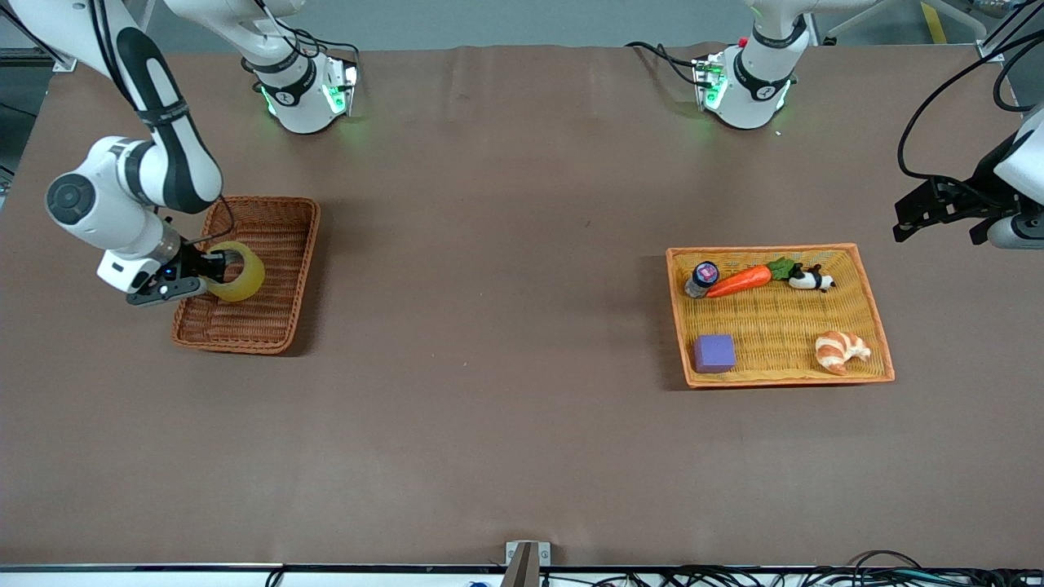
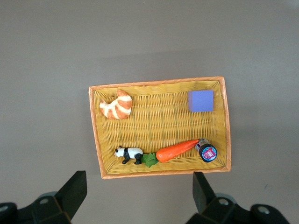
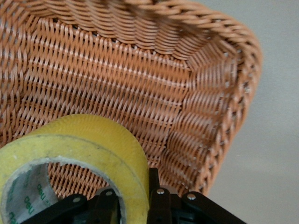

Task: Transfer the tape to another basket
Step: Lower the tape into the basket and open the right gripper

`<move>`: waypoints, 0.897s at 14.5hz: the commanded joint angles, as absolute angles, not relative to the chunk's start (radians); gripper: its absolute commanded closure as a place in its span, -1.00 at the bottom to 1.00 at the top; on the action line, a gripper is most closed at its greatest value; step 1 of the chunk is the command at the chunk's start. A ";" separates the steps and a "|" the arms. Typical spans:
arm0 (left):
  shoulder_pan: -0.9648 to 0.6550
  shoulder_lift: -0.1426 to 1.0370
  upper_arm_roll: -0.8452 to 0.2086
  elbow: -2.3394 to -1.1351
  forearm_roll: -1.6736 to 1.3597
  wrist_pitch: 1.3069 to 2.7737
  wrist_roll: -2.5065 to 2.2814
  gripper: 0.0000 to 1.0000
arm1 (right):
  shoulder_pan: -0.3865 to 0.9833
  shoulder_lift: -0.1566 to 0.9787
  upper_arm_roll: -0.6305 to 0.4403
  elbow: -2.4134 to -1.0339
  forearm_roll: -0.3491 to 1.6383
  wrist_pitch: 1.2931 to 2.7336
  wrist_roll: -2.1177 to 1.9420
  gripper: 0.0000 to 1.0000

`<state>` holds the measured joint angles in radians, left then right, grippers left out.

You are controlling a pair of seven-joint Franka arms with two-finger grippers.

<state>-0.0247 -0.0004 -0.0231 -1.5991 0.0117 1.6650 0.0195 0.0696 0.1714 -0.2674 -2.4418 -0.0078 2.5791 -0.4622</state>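
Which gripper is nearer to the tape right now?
Right. The right gripper is shut on the tape, over the basket. The left gripper waits open at the left arm's end, over the table beside the yellow basket.

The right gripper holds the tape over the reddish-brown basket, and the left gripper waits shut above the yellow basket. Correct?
Not quite: the left gripper is open, its fingers wide apart in the left wrist view. The rest holds: the right gripper holds the tape over the reddish-brown basket.
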 commanded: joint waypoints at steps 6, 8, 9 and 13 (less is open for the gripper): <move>-0.031 -0.009 -0.015 -1.598 0.002 1.661 0.015 -1.00 | 0.101 0.212 -0.259 -2.462 0.031 2.619 -0.456 -0.12; -0.031 -0.008 -0.015 -1.598 0.002 1.664 0.015 -1.00 | 0.104 0.203 -0.258 -2.436 0.031 2.603 -0.453 -1.00; -0.031 -0.008 -0.015 -1.600 0.002 1.664 0.014 -1.00 | 0.104 0.198 -0.258 -2.407 0.031 2.580 -0.453 -1.00; -0.031 -0.008 -0.015 -1.600 0.002 1.664 0.014 -1.00 | 0.097 0.109 -0.255 -2.194 0.031 2.309 -0.315 -1.00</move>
<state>-0.0247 -0.0004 -0.0230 -1.5992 0.0117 1.6650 0.0190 0.1022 0.1764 -0.2582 -2.2796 0.0172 2.4377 -0.3928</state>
